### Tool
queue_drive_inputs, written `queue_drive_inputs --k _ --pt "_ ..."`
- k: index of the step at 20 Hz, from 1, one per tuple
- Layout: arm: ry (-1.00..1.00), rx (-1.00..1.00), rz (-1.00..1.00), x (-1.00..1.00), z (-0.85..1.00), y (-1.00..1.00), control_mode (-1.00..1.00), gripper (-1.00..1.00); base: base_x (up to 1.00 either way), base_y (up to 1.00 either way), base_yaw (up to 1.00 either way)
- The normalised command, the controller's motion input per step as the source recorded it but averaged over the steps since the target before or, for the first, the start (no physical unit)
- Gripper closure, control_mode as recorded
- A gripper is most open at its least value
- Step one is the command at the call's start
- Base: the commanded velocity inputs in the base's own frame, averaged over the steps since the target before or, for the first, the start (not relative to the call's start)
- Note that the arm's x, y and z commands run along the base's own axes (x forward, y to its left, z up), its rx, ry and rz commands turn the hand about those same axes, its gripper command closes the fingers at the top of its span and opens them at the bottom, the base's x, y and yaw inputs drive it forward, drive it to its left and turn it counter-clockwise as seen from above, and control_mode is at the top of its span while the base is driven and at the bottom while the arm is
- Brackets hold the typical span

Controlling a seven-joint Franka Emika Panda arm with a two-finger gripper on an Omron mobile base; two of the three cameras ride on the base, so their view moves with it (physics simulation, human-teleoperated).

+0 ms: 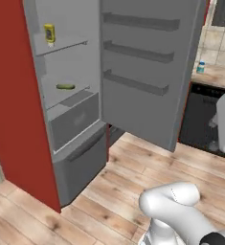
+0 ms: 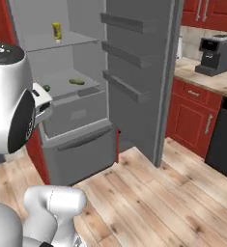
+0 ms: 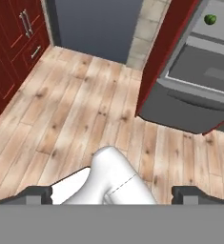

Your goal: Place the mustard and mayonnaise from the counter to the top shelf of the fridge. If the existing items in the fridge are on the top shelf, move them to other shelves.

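In fridge (image 1: 18,95): mustard (image 1: 49,34) on top shelf, placed; cucumber (image 1: 65,86), green vegetable (image 2: 47,88) on shelf below. Mayonnaise (image 1: 200,67) on counter (image 1: 219,75) right of fridge, pending. Gripper (image 3: 111,194) spread, empty.

No writing can be read anywhere. The mustard (image 1: 49,34) at the upper left of the left base view shows a dark label, too small to make out. The mayonnaise (image 1: 200,67) at the right edge carries a pale blue label, equally unreadable.
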Motion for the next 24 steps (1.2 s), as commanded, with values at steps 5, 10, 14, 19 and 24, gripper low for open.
queue_drive_inputs --k 5,10,14,19,24 --pt "0.00 0.00 0.00 0.00 0.00 0.00 1.00 -1.00 0.00 -0.49 -0.79" --pt "0.00 0.00 0.00 0.00 0.00 0.00 1.00 -1.00 0.00 -0.84 -0.70" --pt "0.00 0.00 0.00 0.00 0.00 0.00 1.00 -1.00 0.32 -1.00 -0.48" --pt "0.00 0.00 0.00 0.00 0.00 0.00 1.00 -1.00 0.99 -0.46 -0.18" --pt "0.00 0.00 0.00 0.00 0.00 0.00 1.00 -1.00 1.00 0.00 -0.05"
